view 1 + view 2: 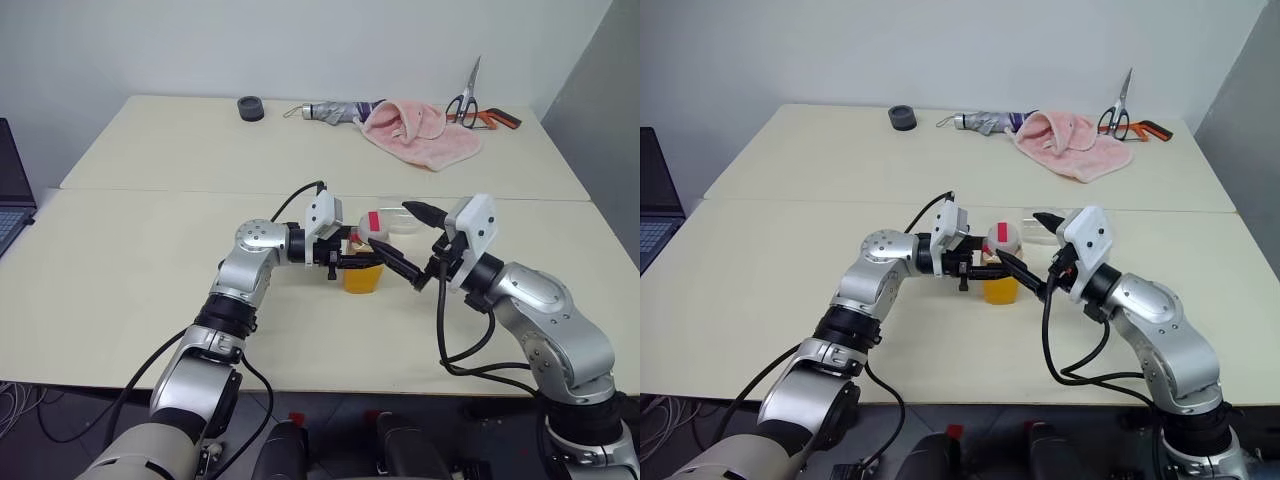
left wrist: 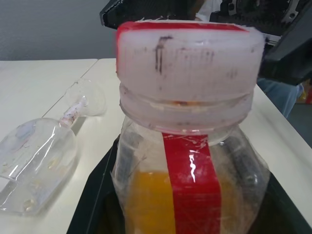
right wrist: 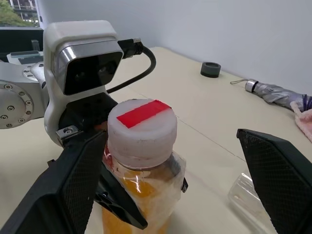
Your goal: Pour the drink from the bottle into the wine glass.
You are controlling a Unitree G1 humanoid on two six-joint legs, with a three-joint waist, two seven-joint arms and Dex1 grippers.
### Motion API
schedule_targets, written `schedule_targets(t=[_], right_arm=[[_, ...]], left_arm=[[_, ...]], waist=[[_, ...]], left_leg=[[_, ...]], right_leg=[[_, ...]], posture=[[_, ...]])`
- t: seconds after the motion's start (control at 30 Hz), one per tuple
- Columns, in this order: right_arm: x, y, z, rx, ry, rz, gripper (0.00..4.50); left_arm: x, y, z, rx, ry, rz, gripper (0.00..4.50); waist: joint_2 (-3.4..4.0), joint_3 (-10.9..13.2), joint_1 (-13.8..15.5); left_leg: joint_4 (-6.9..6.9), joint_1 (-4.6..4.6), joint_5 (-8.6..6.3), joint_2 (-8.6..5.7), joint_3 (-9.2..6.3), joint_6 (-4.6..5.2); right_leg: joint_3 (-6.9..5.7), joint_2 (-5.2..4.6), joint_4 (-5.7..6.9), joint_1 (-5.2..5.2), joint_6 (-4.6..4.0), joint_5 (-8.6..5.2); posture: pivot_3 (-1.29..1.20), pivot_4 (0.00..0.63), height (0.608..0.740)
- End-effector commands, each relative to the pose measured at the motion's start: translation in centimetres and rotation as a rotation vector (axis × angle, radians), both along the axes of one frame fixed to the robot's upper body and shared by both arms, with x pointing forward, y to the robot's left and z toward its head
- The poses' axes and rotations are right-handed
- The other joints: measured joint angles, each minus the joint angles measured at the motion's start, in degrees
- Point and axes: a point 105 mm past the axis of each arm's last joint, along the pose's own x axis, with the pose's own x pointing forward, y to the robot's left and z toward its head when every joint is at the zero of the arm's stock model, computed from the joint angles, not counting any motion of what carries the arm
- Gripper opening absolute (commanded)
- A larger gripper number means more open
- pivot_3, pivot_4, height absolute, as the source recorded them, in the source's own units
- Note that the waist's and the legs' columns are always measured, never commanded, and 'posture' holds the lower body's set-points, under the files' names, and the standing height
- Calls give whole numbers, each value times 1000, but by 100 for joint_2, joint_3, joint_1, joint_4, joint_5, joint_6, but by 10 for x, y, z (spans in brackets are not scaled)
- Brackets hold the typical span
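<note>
The left gripper (image 1: 352,262) is pinched on the bottle (image 1: 364,262), which is held upright above the table (image 1: 150,250) with its white, red-striped cap on and the orange drink (image 2: 151,200) filling its lower part. Just past the bottle, on the far side from the left gripper, the wine glass (image 2: 39,161) lies on its side on the table. The right gripper (image 1: 412,243) has its fingers spread wide, one fingertip (image 3: 73,180) close beside the bottle, the other finger (image 3: 282,180) well off it, the cap between them.
</note>
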Motion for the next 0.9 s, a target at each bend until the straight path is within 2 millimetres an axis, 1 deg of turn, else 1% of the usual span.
schedule_targets(t=[0.03, 0.17, 0.27, 0.4, 0.5, 0.73, 0.9], right_arm=[[0, -14, 14, 6, -61, -54, 4500], [-4, -18, 15, 1, -57, -46, 4500], [-16, -12, 12, -11, -21, 28, 4500], [-24, -4, 13, -20, -9, 81, 4500], [-23, 3, 18, -16, -27, 93, 4500], [-15, 17, 26, -8, -81, 78, 4500], [-10, 27, 25, -20, -106, 75, 4500]], left_arm=[[-2, -2, 14, -13, -62, -23, 1787], [-2, -2, 14, -13, -63, -23, 1787], [-2, -1, 14, -13, -64, -22, 1787], [-1, -1, 14, -12, -64, -22, 1786], [-1, -1, 15, -12, -64, -22, 1786], [0, -1, 15, -10, -67, -24, 1786], [0, -2, 15, -10, -67, -26, 1786]], waist=[[0, 0, 0], [0, 0, 0], [0, 0, 3], [0, 0, 0], [0, 0, -2], [0, 0, 1], [0, 0, 1]], left_leg=[[0, 0, 0, 0, 0, 0], [0, 0, 0, 0, 0, 0], [0, 0, 0, 0, 0, 0], [-1, 0, 0, 1, 0, 0], [0, 1, 0, 0, 0, 0], [0, -1, 0, 0, -1, 0], [0, 0, 0, 0, -2, 0]], right_leg=[[0, 0, 0, 0, 0, 0], [0, 0, 0, 0, 0, 0], [0, 0, 0, 0, 0, 0], [0, 1, 0, 0, 0, 0], [1, 1, 0, 1, 0, 0], [0, 1, -2, 1, 0, 0], [-1, 1, -2, 1, 0, 0]], posture=[[0, 150, 740], [0, 150, 740], [0, 150, 740], [0, 150, 740], [0, 150, 740], [0, 150, 740], [0, 150, 740]])
